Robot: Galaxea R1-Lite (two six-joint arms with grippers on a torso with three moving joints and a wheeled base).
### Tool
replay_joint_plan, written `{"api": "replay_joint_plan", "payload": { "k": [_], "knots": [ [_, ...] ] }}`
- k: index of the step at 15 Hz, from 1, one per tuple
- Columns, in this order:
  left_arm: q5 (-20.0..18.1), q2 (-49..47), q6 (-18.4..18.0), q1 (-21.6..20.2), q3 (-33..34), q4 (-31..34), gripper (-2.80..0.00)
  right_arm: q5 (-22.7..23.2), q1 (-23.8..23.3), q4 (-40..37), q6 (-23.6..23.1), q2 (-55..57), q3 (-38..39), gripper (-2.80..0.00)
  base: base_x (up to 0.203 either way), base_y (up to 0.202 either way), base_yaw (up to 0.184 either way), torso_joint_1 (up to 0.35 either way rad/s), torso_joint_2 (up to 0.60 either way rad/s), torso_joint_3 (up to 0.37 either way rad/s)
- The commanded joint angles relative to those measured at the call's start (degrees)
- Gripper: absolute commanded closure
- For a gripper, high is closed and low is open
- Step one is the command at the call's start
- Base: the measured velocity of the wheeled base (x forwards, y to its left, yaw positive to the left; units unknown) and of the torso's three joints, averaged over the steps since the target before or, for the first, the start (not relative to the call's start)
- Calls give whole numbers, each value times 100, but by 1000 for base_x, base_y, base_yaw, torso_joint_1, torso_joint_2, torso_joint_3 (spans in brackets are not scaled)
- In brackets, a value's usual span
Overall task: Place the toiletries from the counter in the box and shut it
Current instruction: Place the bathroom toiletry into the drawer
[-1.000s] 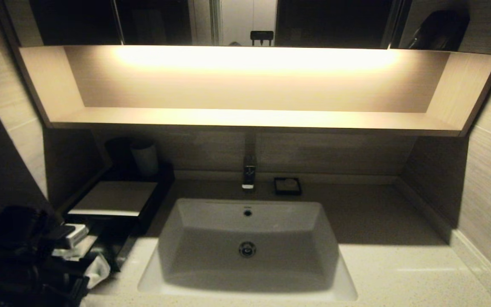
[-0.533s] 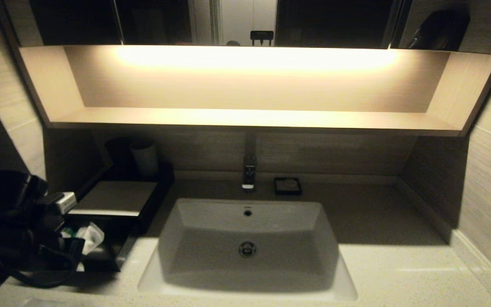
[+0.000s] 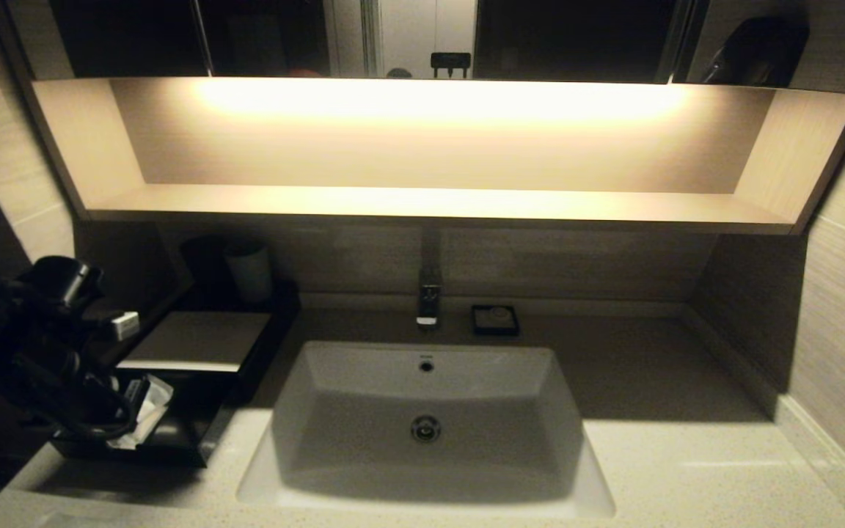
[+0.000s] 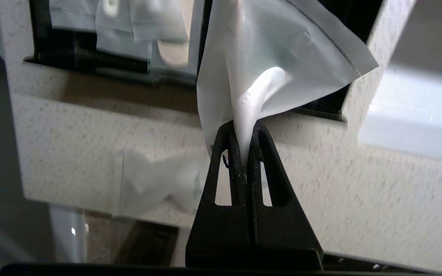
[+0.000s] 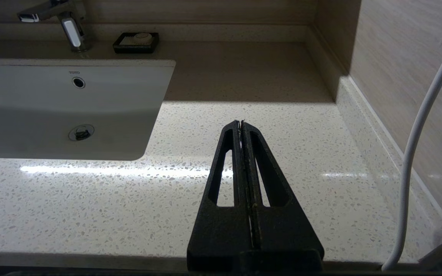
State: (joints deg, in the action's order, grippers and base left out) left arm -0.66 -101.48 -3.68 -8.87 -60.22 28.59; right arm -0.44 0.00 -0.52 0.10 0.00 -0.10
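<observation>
At far left, the left gripper (image 4: 247,151) pinches a white sachet (image 4: 278,65) above the box's (image 3: 195,341) open drawer (image 3: 173,433) on the counter (image 3: 686,469). Other toiletries (image 4: 121,23) lie inside the drawer. Right of the basin (image 3: 426,418), the right gripper (image 5: 241,124) hangs pressed together, holding nothing.

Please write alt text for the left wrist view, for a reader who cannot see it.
The left gripper, its black fingers shut, holds a white sachet by its bottom edge above the speckled counter. Behind it, the box shows more clear-wrapped toiletries inside.
</observation>
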Motion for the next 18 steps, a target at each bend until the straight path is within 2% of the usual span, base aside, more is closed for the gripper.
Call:
{"api": "replay_joint_plan", "payload": {
  "k": [1, 5, 7, 9, 14, 18],
  "knots": [
    [4, -441, 96, -2, -257, 48, 0, 0, 0, 0, -1, 0, 1, 0, 0, 0, 0, 0, 0, 0],
    [4, -755, 189, -1, -665, 143, 0, 0, 0, 0, -1, 0, 1, 0, 0, 0, 0, 0, 0, 0],
    [12, -906, 191, -1, -1048, 530, 0, 0, 0, 0, -1, 0, 1, 0, 0, 0, 0, 0, 0, 0],
    [10, -1044, 197, 3, -1624, 1196, 0, 0, 0, 0, -1, 0, 1, 0, 0, 0, 0, 0, 0, 0],
    [0, -1387, 204, 82, -3063, 3478, 0, 0, 0, 0, -1, 0, 1, 0, 0, 0, 0, 0, 0, 0],
    [-28, -1935, 200, 202, -3820, 4608, 0, 0, 0, 0, -1, 0, 1, 0, 0, 0, 0, 0, 0, 0]
  ]
}}
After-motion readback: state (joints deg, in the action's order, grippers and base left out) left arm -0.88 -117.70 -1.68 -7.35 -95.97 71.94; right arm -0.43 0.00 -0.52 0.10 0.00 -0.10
